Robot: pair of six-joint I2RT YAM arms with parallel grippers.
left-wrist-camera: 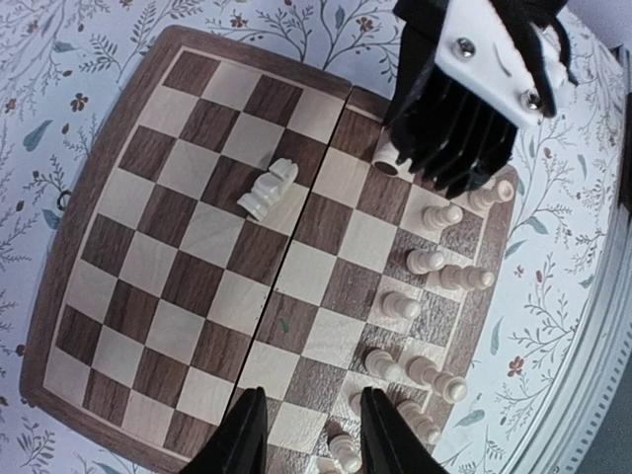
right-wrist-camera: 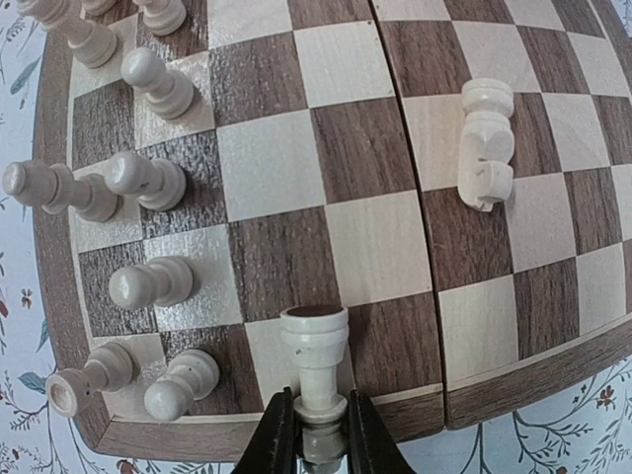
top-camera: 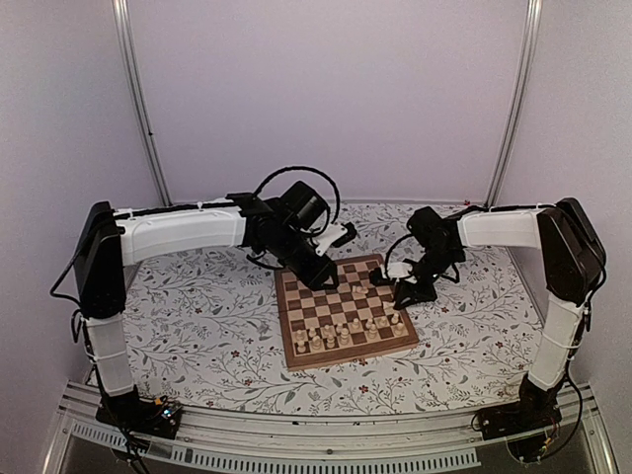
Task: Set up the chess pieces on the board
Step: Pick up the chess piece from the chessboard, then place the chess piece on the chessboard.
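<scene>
The board [top-camera: 346, 311] lies mid-table, with several cream chess pieces [top-camera: 346, 334] standing on its near rows. My right gripper [right-wrist-camera: 318, 434] is shut on a cream piece [right-wrist-camera: 316, 360], its dark-bottomed base pointing away from the fingers, over the board's edge squares near the fold. It also shows in the top view [top-camera: 407, 291]. A knight [right-wrist-camera: 487, 143] lies on its side mid-board, also seen in the left wrist view [left-wrist-camera: 269, 190]. My left gripper [left-wrist-camera: 308, 434] is open and empty above the board, beside standing pieces [left-wrist-camera: 425, 262]. It sits over the far-left part of the board in the top view [top-camera: 316, 267].
A floral tablecloth [top-camera: 197, 316] surrounds the board. The right gripper's body [left-wrist-camera: 474, 79] hangs over the board edge in the left wrist view. Metal frame posts [top-camera: 138, 99] stand at the back. A rail [top-camera: 326, 439] runs along the near table edge.
</scene>
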